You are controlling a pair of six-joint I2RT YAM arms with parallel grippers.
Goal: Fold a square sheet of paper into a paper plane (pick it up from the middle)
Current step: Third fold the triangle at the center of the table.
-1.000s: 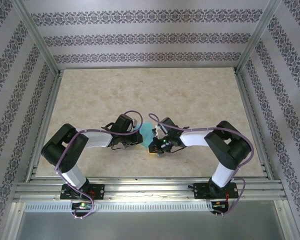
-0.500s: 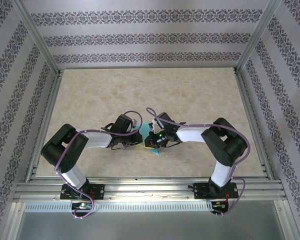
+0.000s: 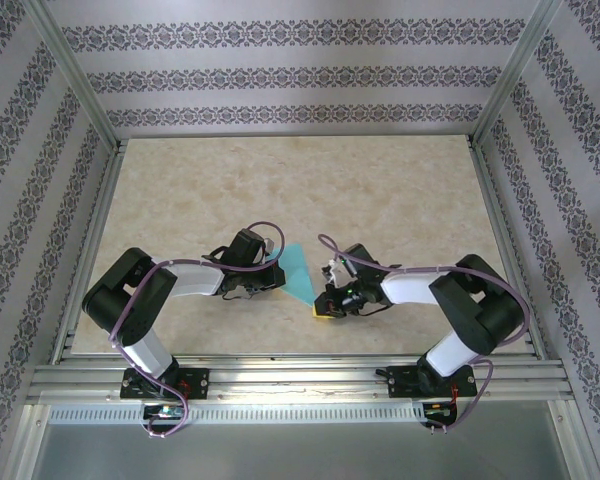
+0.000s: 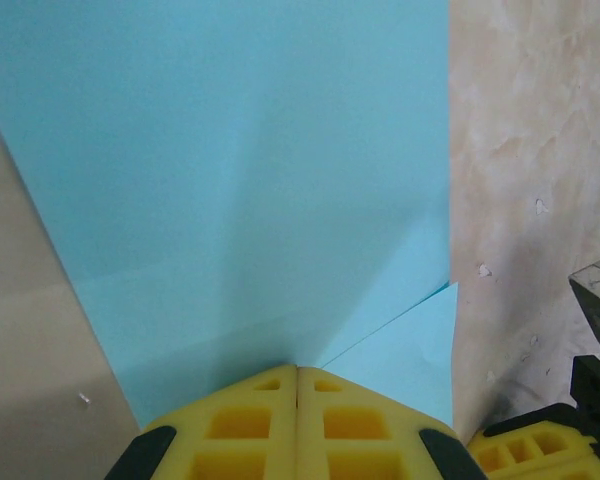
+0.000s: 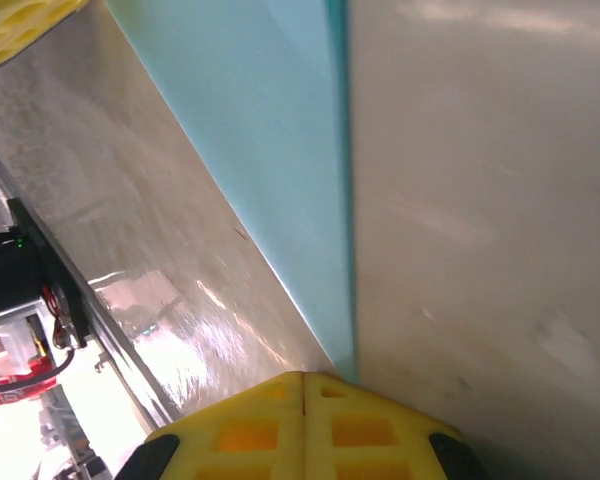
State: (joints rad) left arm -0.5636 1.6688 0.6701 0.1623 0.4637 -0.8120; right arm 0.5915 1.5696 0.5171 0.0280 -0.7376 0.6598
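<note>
Halfway, creasing the square sheet of paper (image 3: 298,270) with left hand (image 4: 297,370) clamped on its edge, right hand (image 5: 302,376) closed at its tip, next needing aligned fold.

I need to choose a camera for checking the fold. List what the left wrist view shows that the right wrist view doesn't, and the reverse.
Left wrist: the turquoise paper spread broad, with a folded corner flap, clamped in the shut left pincer.
Right wrist: the paper tapering to the shut right pincer, plus the table-edge rail.
Both: the paper on the marbled table.
</note>
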